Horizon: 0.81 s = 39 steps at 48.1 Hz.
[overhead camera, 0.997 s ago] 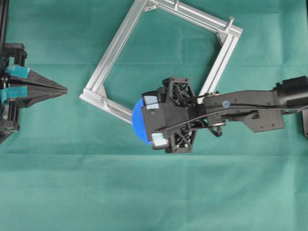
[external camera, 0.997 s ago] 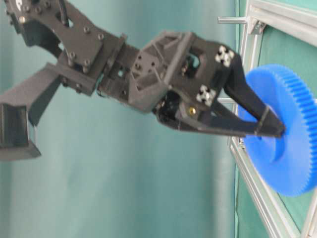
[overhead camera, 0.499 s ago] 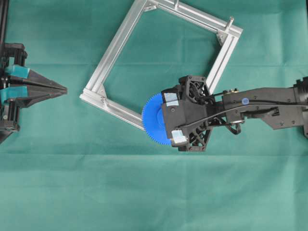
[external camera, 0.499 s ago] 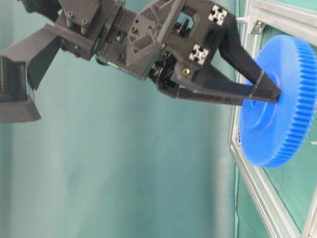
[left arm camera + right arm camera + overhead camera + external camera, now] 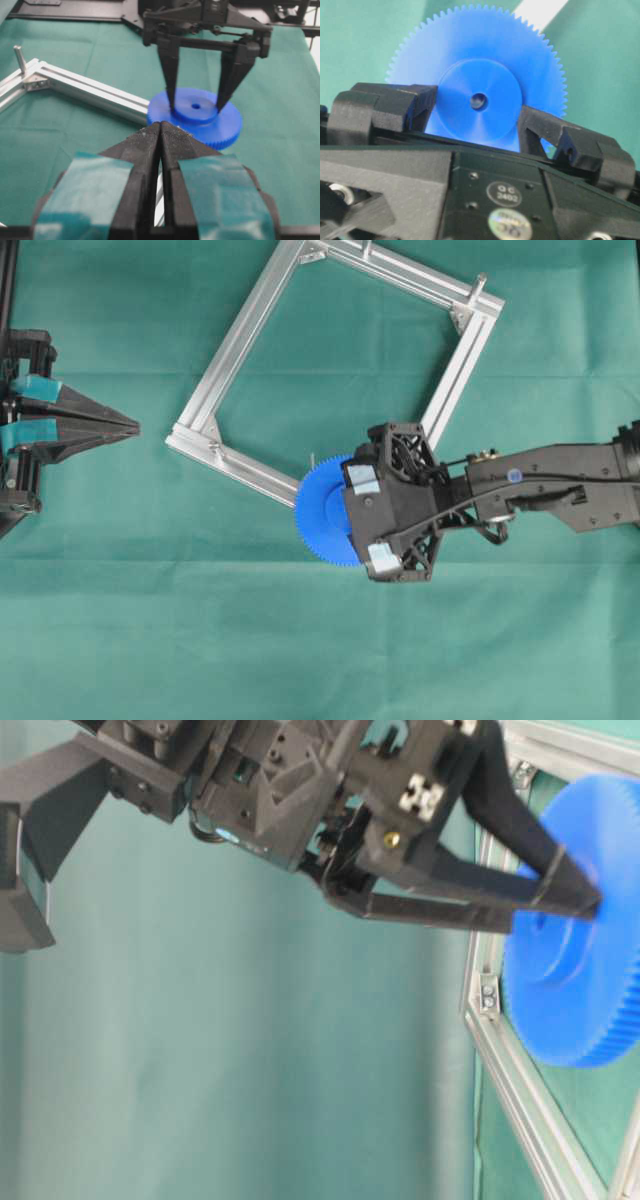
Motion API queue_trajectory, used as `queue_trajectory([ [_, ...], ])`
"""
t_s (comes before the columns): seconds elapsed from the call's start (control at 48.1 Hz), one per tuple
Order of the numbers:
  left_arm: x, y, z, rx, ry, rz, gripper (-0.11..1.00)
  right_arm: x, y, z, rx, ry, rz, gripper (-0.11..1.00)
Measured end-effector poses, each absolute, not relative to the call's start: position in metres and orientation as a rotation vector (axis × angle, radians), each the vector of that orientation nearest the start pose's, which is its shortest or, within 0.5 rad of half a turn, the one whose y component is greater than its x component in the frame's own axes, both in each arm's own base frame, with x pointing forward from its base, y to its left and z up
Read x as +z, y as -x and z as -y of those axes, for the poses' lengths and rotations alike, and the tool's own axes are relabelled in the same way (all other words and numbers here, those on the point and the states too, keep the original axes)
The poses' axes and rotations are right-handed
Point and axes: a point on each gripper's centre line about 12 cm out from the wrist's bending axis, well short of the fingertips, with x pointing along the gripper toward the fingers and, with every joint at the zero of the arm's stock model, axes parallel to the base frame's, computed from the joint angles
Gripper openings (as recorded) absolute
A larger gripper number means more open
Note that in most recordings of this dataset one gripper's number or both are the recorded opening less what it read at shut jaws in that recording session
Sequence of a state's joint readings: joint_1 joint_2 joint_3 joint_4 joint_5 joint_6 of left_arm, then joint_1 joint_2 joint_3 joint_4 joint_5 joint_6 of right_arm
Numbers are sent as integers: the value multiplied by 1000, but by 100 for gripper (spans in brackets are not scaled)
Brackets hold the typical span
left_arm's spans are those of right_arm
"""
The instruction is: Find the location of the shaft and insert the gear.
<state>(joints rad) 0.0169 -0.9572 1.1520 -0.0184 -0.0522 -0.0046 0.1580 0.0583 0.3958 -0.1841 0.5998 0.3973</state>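
My right gripper (image 5: 350, 522) points down and is shut on the raised hub of the blue gear (image 5: 320, 523), one finger on each side of it (image 5: 196, 107). The gear lies flat with its centre hole (image 5: 479, 100) showing, and its rim covers the nearest corner of the aluminium frame (image 5: 240, 335). In the table-level view the gear (image 5: 580, 990) hangs at the fingertips (image 5: 575, 895). A thin pin (image 5: 312, 457) pokes up just beyond the gear's rim. I cannot tell whether it is the shaft. My left gripper (image 5: 133, 425) rests shut and empty at the far left.
The square aluminium frame lies tilted on the green cloth, with short silver pegs at its corners (image 5: 480, 282) (image 5: 19, 57). A corner bracket (image 5: 488, 996) sits beside the gear. The right arm (image 5: 560, 480) stretches in from the right edge.
The right gripper has carried the gear rightward along the frame's near rail, then toward the table's front edge. The left gripper has not moved.
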Motion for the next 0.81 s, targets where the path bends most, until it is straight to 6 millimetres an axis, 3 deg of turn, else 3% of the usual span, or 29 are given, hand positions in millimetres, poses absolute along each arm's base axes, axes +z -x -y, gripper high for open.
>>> queue_trajectory([
  [0.436,274,-200,-3,18,24,-142,1,190,-405,-56,-66,-74,-1030,69],
  [0.81,274,-200,-4,20,32,-142,1,186,-413,-44,-88,-65,-1020,69],
])
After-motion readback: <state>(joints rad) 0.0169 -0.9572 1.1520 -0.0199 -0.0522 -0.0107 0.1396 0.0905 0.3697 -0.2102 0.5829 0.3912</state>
